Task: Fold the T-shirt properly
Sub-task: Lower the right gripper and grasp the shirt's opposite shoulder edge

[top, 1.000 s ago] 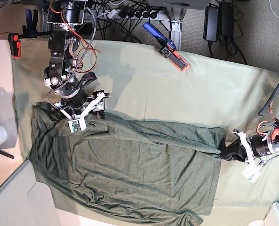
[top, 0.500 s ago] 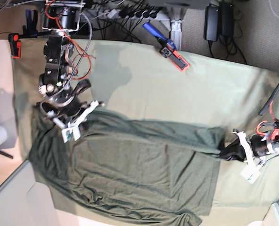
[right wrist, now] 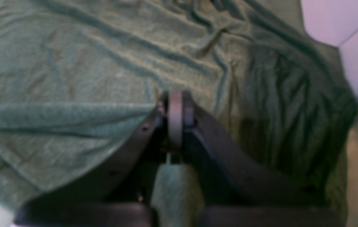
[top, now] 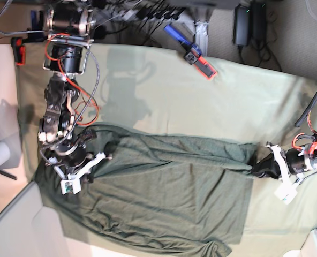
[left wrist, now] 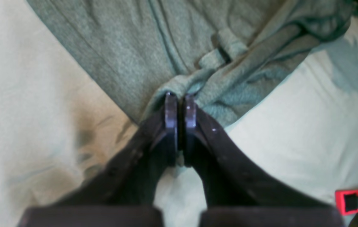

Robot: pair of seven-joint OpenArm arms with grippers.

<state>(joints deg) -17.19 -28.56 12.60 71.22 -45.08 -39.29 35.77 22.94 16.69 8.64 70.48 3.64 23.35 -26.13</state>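
A dark green T-shirt (top: pixel 148 198) lies spread and wrinkled across a pale green cloth (top: pixel 201 107) on the table. The left gripper (left wrist: pixel 180 97) is clamped on a bunched edge of the shirt at one end. The right gripper (right wrist: pixel 175 97) is pressed closed at the opposite end; it looks to be pinching a fold of fabric, though blur makes that uncertain. Both ends seem gripped. The next move likely calls for opening the right gripper to let go of the fabric where it is, while the left gripper stays in place.
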